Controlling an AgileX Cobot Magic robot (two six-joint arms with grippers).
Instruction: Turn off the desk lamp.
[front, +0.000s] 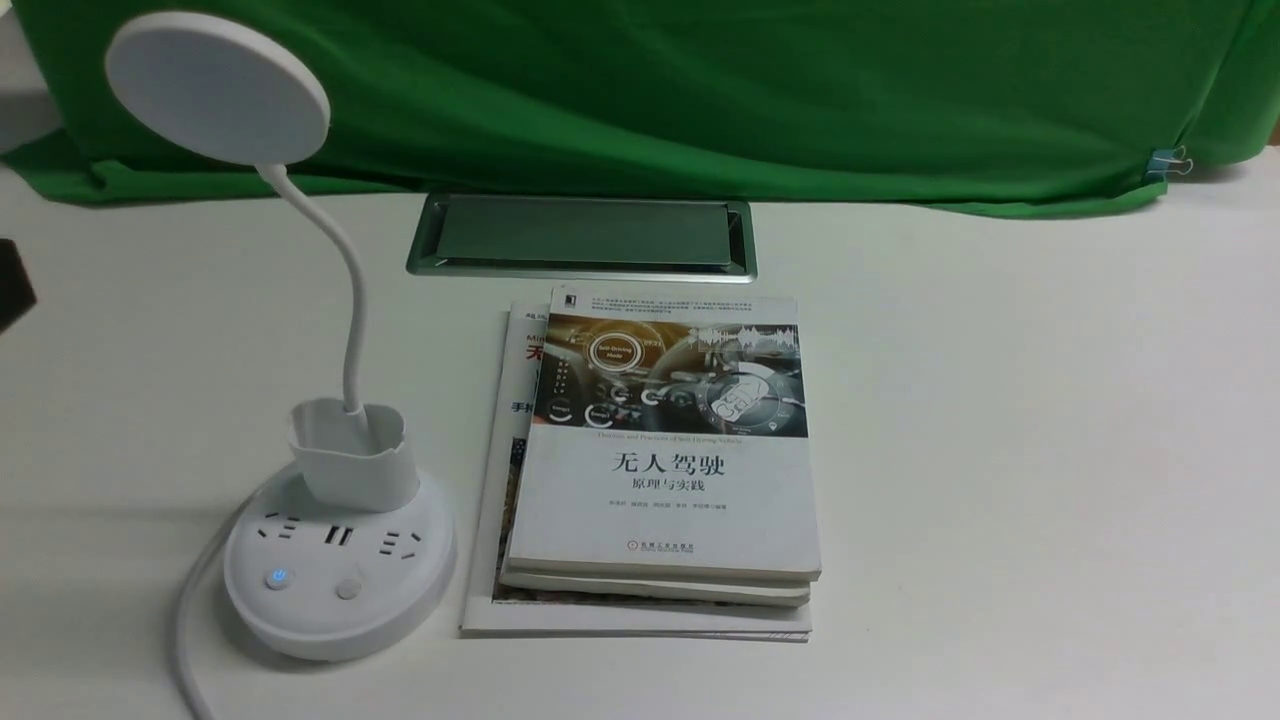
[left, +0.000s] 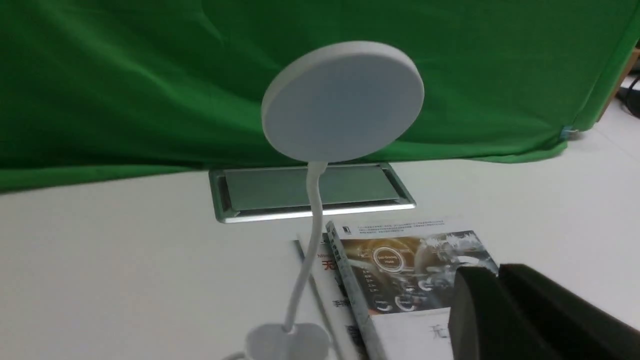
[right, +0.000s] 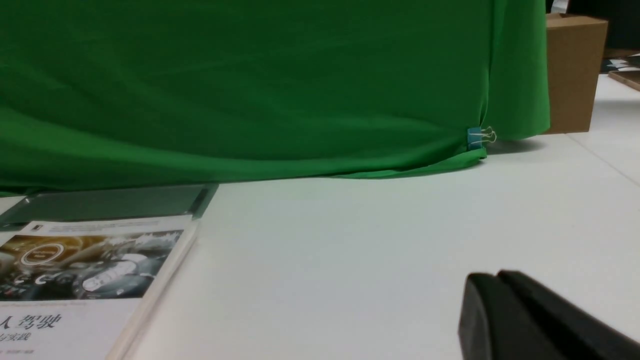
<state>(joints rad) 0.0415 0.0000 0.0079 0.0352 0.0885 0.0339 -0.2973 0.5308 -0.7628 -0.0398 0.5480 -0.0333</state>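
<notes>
The desk lamp (front: 340, 570) stands at the table's left on a round white base with sockets. It has two front buttons: the left one (front: 279, 577) shows a blue-lit power mark, the right one (front: 349, 587) is plain. A thin gooseneck rises from the small cup (front: 350, 460) to the flat disc head (front: 218, 88), whose underside is in view. In the left wrist view my left gripper (left: 497, 272) is shut and empty, off to the lamp's left, with the lamp head (left: 342, 100) ahead of it. My right gripper (right: 495, 277) is shut and empty above bare table, right of the books.
A stack of books (front: 665, 470) lies just right of the lamp base. A metal cable hatch (front: 582, 238) is set in the table behind them. Green cloth (front: 700, 90) covers the back. The lamp's white cord (front: 190, 620) runs off the front edge. A cardboard box (right: 572, 72) stands far right.
</notes>
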